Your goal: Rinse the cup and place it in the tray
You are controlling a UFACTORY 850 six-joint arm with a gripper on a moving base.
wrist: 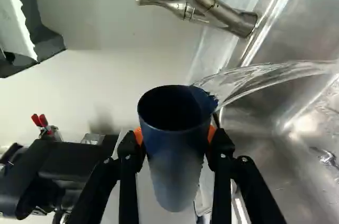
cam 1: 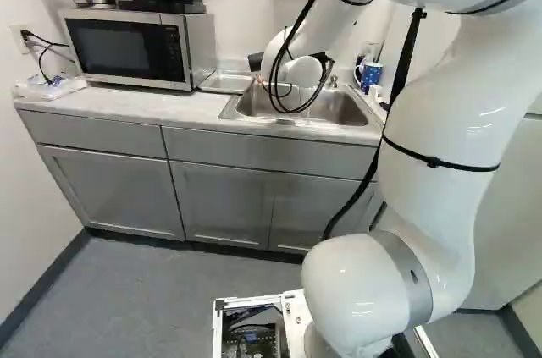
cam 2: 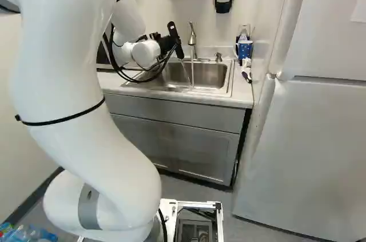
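Evidently the rinse is in hand: the dark blue cup (wrist: 177,150) is out over the sink (cam 2: 210,75), held in the gripper (wrist: 175,135), whose orange pads (wrist: 139,136) press its wall from two opposite sides. The fingers stand apart by the cup's own width and no more, so the grip looks firm, though a wet, tapering wall could slip.

What the coming move turns on is the cup's long axis. It runs crosswise to the line on which the fingers close, and in the right base view it is only slightly off upright, one end pointing down toward the basin. In the wrist view the open mouth lies on the side toward the tap (cam 2: 192,39), the narrower base away from it, and water (wrist: 265,73) streams off the rim toward the basin. The tap is running just beside.

The tray (cam 1: 227,81) sits on the worktop (cam 1: 161,104), between the microwave (cam 1: 131,49) and the sink, to the left of the held cup as the base views look. Once the cup has drained, the wrist would have to turn that axis to suit the tray before lowering. Swinging across too soon would likely drip on the worktop, and the tap's spout is near enough to knock.
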